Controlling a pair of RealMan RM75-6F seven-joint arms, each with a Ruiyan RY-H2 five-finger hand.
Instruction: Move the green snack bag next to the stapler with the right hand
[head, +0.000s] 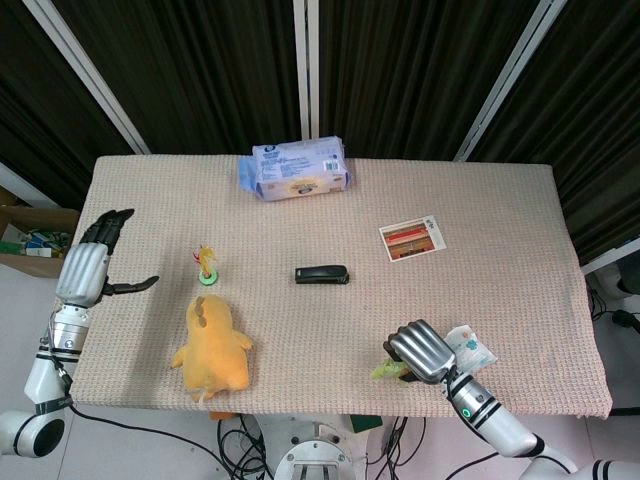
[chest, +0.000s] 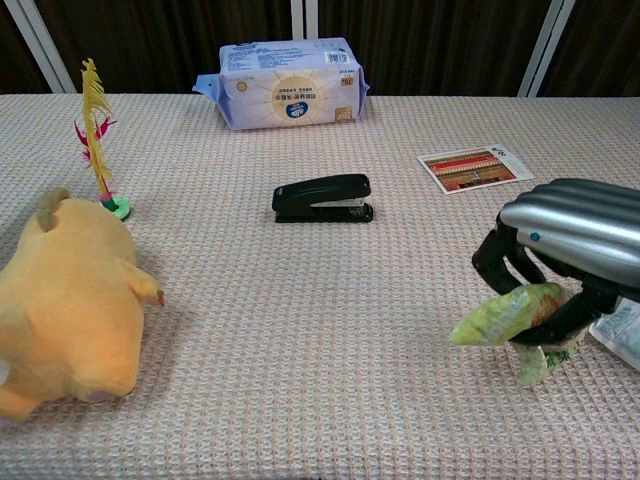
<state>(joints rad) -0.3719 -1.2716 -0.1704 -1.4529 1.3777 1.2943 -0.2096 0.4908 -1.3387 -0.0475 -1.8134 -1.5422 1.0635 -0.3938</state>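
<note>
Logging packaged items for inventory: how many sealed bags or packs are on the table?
3: the blue tissue pack at the far edge, the green snack bag in the right robot hand, and a small pale packet beside it.

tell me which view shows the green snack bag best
The chest view: the green snack bag shows side-on, crumpled in the right hand. In the head view only a green sliver shows beside that hand.

A: Can we read any writing here?

B: Hardly. We see print and a round blue logo on the blue-and-white pack (chest: 289, 85) at the counter's far edge, but we cannot make out the characters.

A: And the striped card (chest: 474, 167)?

B: We see red bands and small marks, nothing legible. The same goes for the head view.
</note>
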